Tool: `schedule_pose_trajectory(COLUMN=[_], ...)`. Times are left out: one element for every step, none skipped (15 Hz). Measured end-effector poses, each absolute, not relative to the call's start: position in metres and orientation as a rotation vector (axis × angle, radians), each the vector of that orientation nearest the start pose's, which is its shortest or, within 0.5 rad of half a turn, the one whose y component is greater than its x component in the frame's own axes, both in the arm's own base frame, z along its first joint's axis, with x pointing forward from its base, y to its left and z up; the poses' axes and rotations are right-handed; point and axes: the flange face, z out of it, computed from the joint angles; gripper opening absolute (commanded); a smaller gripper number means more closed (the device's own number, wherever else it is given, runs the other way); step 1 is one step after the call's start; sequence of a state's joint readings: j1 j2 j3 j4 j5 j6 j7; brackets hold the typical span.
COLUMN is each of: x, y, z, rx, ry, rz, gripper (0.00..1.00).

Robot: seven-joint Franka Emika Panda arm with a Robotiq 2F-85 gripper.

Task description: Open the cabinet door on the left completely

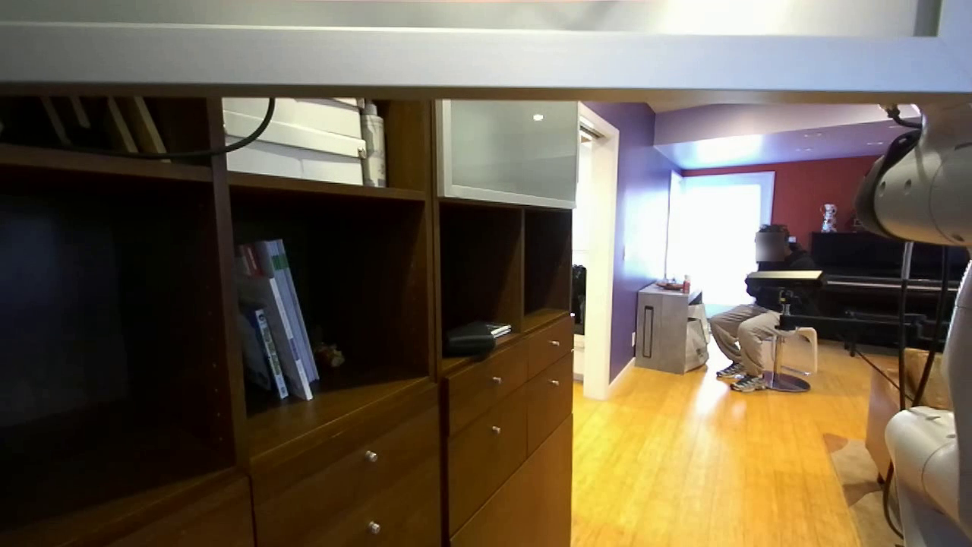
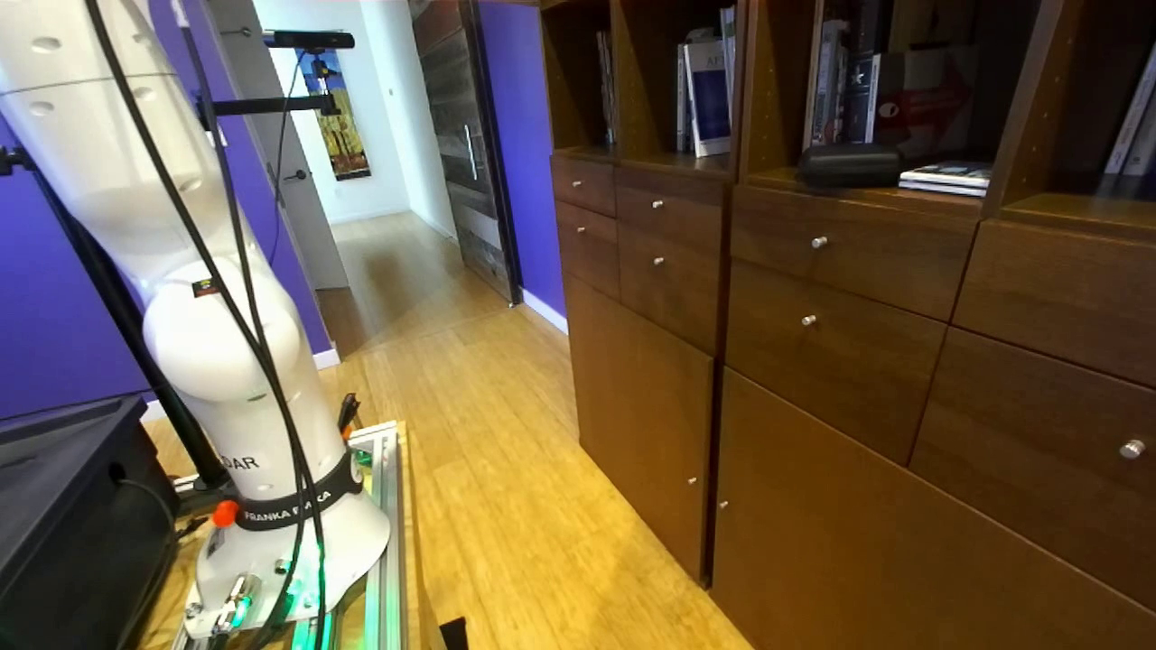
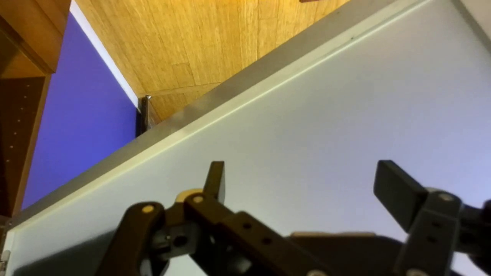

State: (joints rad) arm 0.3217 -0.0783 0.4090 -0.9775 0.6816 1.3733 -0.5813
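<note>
Fingers point(image 3: 399, 194) — black, blocky, parted — face the smooth, metal-framed cabinet door point(image 3: 303, 142).

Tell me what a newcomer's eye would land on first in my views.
Probably the pale, metal-framed cabinet door slanting across the wrist view, with the open claw in front of it. Next comes the white robot arm at the left of an exterior view, with the dark brown cabinet filling the right.

One gripper point(image 3: 300, 182), one cabinet point(image 2: 813, 460), one person point(image 1: 750, 319)
</note>
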Motion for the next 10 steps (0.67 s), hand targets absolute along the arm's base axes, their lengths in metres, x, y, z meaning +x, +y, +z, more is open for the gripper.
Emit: schedule_pose_trajectory(x=[0.25,0.25,0.25,0.25,0.249,0.248,0.247,0.247,0.246,0.245], y=[0.354,0.356,0.359,0.362,0.364,0.367,0.369,0.371,0.374,0.376], z=[0.92,0.92,0.92,0.92,0.92,0.92,0.92,0.92,0.92,0.92], rx=[-1.671,-1.635,-1.597,-1.559,-1.523,-1.488,-1.453,-1.417,-1.379,-1.343], ry=[-1.82,-1.853,-1.887,-1.919,-1.952,-1.982,-2.009,-2.033,-2.056,-2.079], rz=[-0.521,-0.526,-0.53,-0.531,-0.531,-0.529,-0.529,-0.53,-0.533,-0.541], gripper=[1.0,1.0,1.0,1.0,1.0,1.0,1.0,1.0,1.0,1.0])
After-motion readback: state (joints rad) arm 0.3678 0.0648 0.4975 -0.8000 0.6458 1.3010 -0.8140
